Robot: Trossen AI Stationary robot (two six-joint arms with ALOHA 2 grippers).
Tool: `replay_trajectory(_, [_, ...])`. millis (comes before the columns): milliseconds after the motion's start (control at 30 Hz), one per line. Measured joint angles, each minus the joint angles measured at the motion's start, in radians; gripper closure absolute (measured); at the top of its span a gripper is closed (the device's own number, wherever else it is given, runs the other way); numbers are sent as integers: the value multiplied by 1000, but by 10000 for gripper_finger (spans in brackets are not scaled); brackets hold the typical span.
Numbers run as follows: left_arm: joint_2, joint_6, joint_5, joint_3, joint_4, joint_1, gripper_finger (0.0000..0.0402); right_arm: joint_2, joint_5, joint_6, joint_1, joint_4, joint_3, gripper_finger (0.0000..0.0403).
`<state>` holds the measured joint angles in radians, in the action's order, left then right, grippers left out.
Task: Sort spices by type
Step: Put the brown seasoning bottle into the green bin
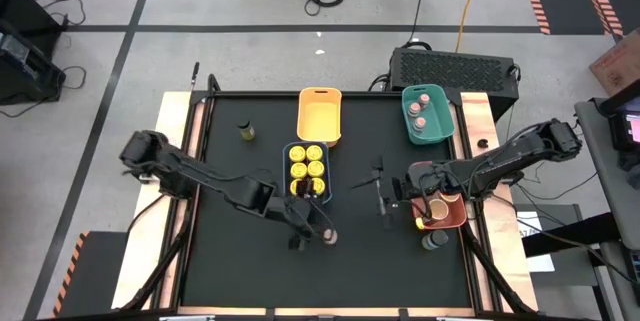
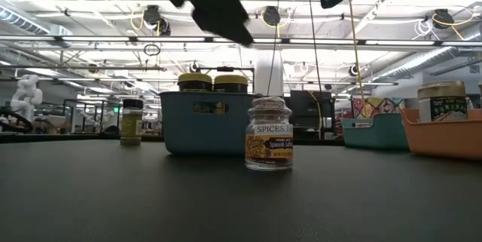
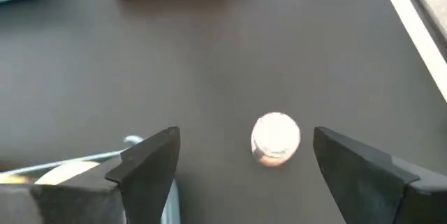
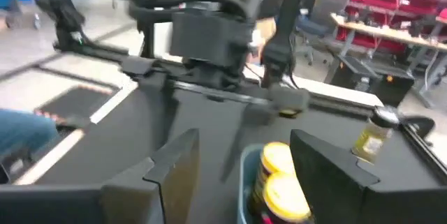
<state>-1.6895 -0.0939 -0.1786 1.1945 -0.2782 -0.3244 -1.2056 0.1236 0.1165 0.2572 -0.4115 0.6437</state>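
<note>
A small glass spice jar [image 1: 330,235] with a pale lid stands upright on the black table [image 1: 230,261] near the front; its label shows in the low view [image 2: 269,133]. My left gripper [image 1: 306,231] hovers above it, open, with the jar [image 3: 276,138] between the spread fingers and below them, untouched. My right gripper [image 1: 382,196] is open over the table's middle, pointing at the blue tray [image 1: 307,169] of yellow-lidded jars [image 4: 279,175]. Another jar [image 1: 245,131] stands alone at the far left.
An empty yellow tray [image 1: 320,113] sits at the far edge. A green tray [image 1: 445,126] holds pinkish-lidded jars. An orange-red tray [image 1: 455,216] at the right holds a tub, with a dark jar [image 1: 432,241] in front of it. The table's near left part is open.
</note>
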Motion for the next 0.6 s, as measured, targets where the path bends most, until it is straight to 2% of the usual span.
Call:
replay_trajectory(133, [113,-24,-66,-57,-96,-21,73,-59,0,-10,37,-36,0,150])
replay_trajectory(267, [265,-54,-177,-173,-55,-53,72,-136,-1,-93,64,-23,18,115])
replay_trajectory(400, [423,-73,-242,-327,76,-70,72,-220,0,-139,92,32,87,91])
replay_trajectory(600, [625,68,-364,-602,405,-80,72,-348,1,-155,114,266,249,86])
